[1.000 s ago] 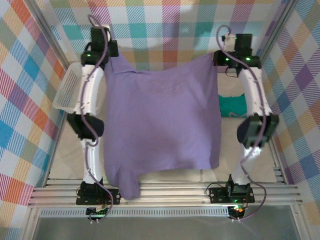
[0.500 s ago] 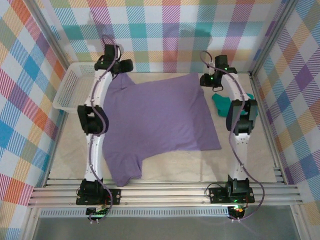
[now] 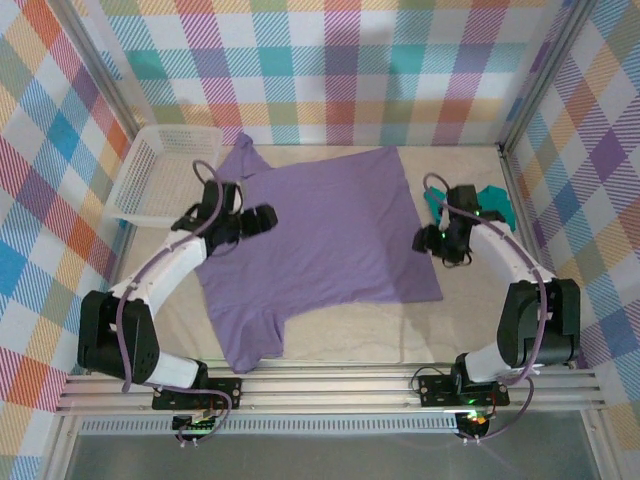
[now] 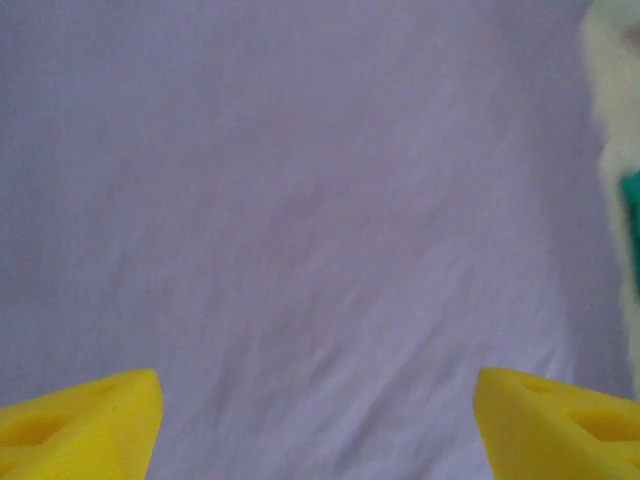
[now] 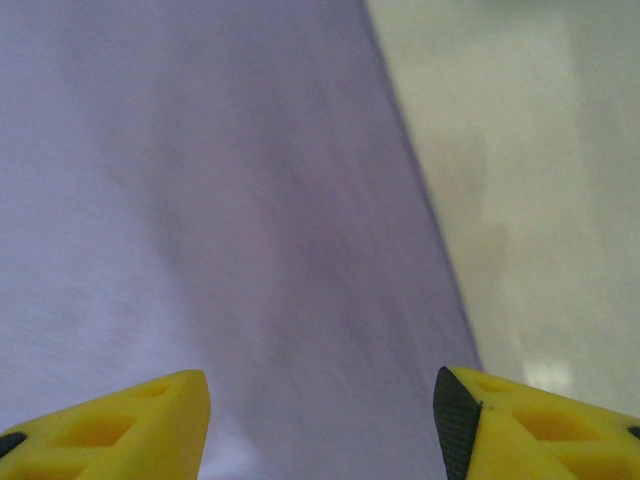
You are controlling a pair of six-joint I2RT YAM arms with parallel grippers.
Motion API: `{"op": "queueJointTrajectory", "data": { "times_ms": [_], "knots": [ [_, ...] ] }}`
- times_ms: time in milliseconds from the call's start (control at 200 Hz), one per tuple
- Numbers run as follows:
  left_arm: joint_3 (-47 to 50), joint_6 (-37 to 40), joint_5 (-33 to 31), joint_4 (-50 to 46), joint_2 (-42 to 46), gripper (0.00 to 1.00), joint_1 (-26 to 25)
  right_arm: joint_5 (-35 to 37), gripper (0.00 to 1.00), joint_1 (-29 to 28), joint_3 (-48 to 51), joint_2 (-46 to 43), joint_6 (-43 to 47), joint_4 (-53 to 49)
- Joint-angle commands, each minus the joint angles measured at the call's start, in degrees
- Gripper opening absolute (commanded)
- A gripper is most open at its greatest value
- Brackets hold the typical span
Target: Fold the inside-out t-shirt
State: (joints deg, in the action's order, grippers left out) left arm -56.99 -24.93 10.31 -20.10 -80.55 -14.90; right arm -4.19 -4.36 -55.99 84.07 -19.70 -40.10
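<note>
— Both claws are spread wide and pinching nothing. From above, I'm seeing my left claw hovering over the left part of the lavender t-shirt, and my right claw hanging at its right edge.

— Where is the shirt lying?

— It's lying spread flat on the table. One sleeve is reaching toward the white basket at the far left, and the other is trailing toward my bases. A teal garment is sitting just beside the shirt's right edge.

— What is your left wrist showing?

— It's showing my yellow fingers standing well apart. Softly wrinkled purple cloth is lying beneath them, and a sliver of teal is peeking in at the right border.

— And the right wrist?

— There my fingers are parted too, with nothing between them. The shirt's edge is running diagonally under them, and bare table is showing to its right.

— How are you expecting it to handle?

— I'm judging it light, soft and limp, so it will be sagging and bunching wherever I'm not supporting it. Pinching mid-panel would only be lifting a tent of cloth. I'm thinking of taking it at an edge or the corners, one claw each, nipping both layers together.
</note>
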Motion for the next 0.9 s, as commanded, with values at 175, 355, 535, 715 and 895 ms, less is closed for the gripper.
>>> {"op": "queueJointTrajectory", "data": {
  "times_ms": [175, 355, 535, 715, 895],
  "knots": [
    [6.71, -2.60, 3.79, -0.33, 7.55, 0.81, -2.74, 6.59, 0.61, 0.40, 10.49, -2.97, -10.07, -5.88],
    [5.42, -0.93, 4.72, -1.43, 4.85, 0.81, -3.11, 6.18, 0.57, 0.40, 11.45, 2.09, -9.97, -2.49],
    [6.04, -0.02, 3.50, -2.56, 4.54, 0.81, -3.47, 3.68, 0.41, 0.20, 10.47, 4.18, -9.17, 2.05],
    [7.33, -0.36, 1.98, -8.33, 5.44, 0.81, -4.46, 3.57, 0.15, 0.27, 8.83, 3.42, -7.94, 2.09],
    [12.84, -5.61, -1.96, -18.83, 10.69, 0.79, -7.34, 2.30, 0.06, 0.24, 5.59, 2.07, -6.14, 3.36]
  ]
}}
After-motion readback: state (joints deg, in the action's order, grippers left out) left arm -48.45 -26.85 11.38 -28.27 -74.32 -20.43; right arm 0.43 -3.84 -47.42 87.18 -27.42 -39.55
